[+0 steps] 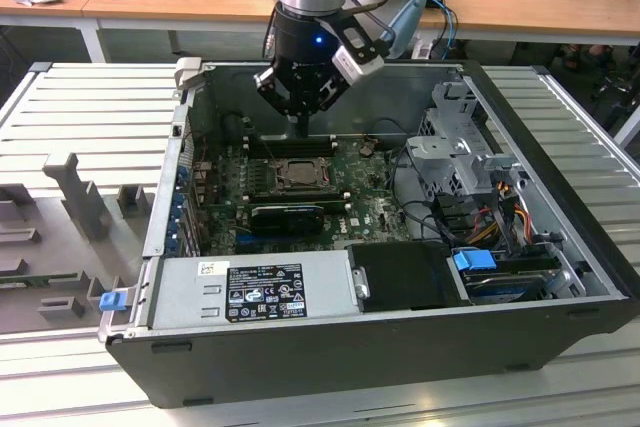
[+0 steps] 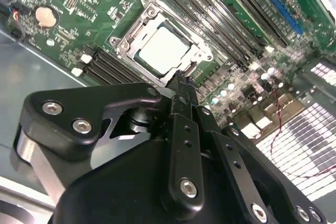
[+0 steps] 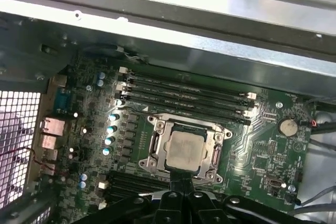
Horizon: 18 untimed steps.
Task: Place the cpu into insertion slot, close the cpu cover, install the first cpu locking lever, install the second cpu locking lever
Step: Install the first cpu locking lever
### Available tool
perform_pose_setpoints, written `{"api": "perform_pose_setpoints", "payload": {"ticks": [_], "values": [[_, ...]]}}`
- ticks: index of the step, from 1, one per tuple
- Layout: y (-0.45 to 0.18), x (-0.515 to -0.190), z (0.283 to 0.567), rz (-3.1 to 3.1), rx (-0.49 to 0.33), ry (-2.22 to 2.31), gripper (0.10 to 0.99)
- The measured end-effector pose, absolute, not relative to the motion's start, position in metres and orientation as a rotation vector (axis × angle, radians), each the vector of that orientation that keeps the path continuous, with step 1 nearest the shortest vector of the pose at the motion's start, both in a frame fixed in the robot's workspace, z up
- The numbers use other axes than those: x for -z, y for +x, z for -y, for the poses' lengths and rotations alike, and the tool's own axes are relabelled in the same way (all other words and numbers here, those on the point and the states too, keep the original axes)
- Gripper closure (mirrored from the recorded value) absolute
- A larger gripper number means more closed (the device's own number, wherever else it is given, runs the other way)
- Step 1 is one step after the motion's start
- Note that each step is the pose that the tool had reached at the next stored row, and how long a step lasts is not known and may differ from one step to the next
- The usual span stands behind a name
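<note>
The cpu (image 3: 184,149), a flat square with a matte, pale silver-beige face, is lying in the slot (image 3: 178,127), whose dark border is showing as a thin band around it. The cover (image 3: 156,148), a thin silvery metal frame with a square cut-out, is lying down flat over the slot, and the chip's face is showing through the opening. Whether the levers along its sides are latched is hard to make out.

The gripper (image 2: 182,80), black with a smooth finish and bright screw heads, is hanging over the green board (image 3: 262,150). Its two narrow fingers are pressing together with nothing between them. Their tips are pointing at the cover's near edge, and I cannot tell whether they are touching it. The gripper's body is hiding the board behind it in both wrist views.

Long black memory slots (image 3: 184,95) are running beside the cover, and a round silvery coin cell (image 3: 287,126) is sitting further off. In the exterior view, the gripper (image 1: 300,127) is reaching down into the open black case (image 1: 400,347), just above the cpu (image 1: 298,176).
</note>
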<state>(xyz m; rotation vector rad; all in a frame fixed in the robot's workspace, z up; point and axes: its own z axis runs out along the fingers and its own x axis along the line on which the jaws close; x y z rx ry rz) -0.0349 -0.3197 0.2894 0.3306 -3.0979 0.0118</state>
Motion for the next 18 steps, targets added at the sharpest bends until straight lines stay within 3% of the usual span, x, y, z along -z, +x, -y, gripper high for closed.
{"api": "perform_pose_setpoints", "payload": {"ticks": [5,18], "values": [[-0.038,-0.288,0.320,3.098,0.014,0.404,0.980],[-0.042,-0.273,0.320,3.125,0.017,0.063,0.980]]}}
